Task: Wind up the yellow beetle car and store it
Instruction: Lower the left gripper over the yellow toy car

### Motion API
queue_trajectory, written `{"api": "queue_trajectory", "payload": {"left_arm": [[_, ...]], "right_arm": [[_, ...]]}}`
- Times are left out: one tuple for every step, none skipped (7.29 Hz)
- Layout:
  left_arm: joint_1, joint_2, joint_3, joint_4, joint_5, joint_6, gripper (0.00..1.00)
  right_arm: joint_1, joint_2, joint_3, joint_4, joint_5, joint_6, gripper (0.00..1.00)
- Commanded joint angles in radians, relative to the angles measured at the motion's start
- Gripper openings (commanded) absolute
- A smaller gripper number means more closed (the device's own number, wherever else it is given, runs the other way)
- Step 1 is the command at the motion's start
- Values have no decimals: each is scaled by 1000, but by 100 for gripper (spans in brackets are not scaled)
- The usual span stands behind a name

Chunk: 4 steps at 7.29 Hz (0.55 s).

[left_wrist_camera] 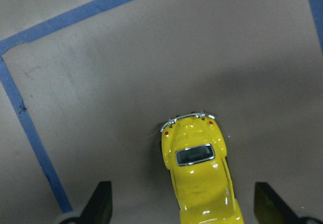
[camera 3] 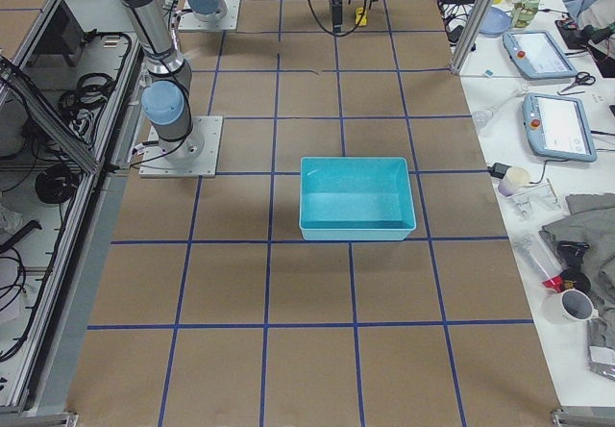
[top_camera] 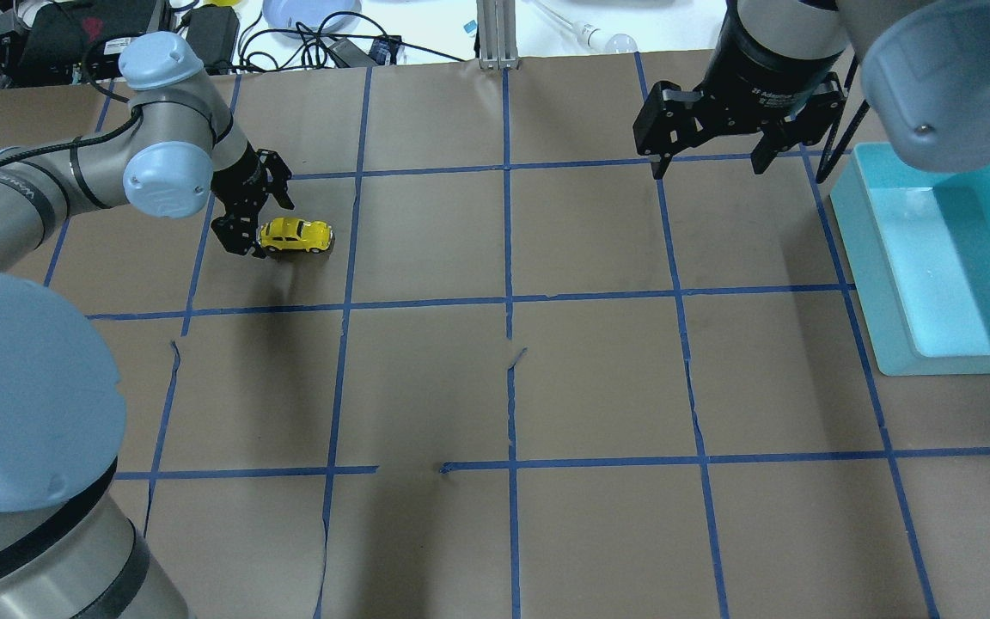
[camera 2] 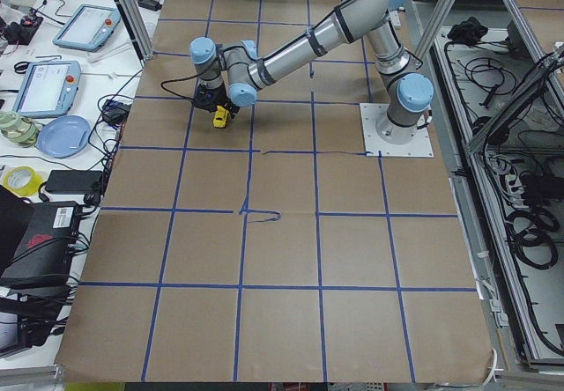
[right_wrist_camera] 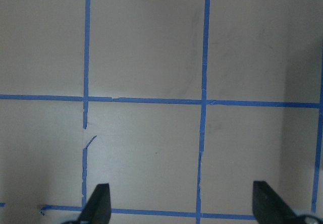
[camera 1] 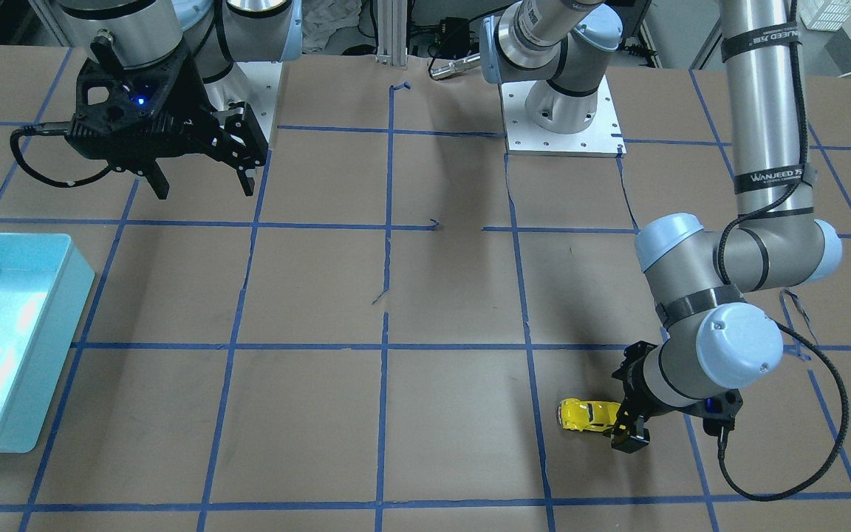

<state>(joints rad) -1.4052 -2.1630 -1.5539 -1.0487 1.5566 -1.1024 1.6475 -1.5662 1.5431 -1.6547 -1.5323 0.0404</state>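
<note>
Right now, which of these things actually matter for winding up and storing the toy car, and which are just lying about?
For the job: yellow beetle car; left gripper, open around one end of it; teal bin, likely the storage spot.
Lying about: blue plate, tablets and tape roll off to the side; right gripper, open, holding nothing.

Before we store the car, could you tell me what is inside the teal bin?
Only bare floor shows inside the teal bin; its near wall hides a thin strip. The yellow beetle car is outside.
</note>
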Motion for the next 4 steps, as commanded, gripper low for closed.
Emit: {"api": "queue_trajectory", "payload": {"left_arm": [[0,-30,0,65,-29,-39,100],[0,-35,-14,96,-30,-39,87],[-1,-35,-17,96,-33,-40,63],[-1,-35,-15,96,-33,-36,19]], "right_arm": [[2,-2,0,1,0,-1,100],[3,-3,0,1,1,-1,100],[5,0,0,0,1,1,100],[5,0,0,0,1,1,100]]}}
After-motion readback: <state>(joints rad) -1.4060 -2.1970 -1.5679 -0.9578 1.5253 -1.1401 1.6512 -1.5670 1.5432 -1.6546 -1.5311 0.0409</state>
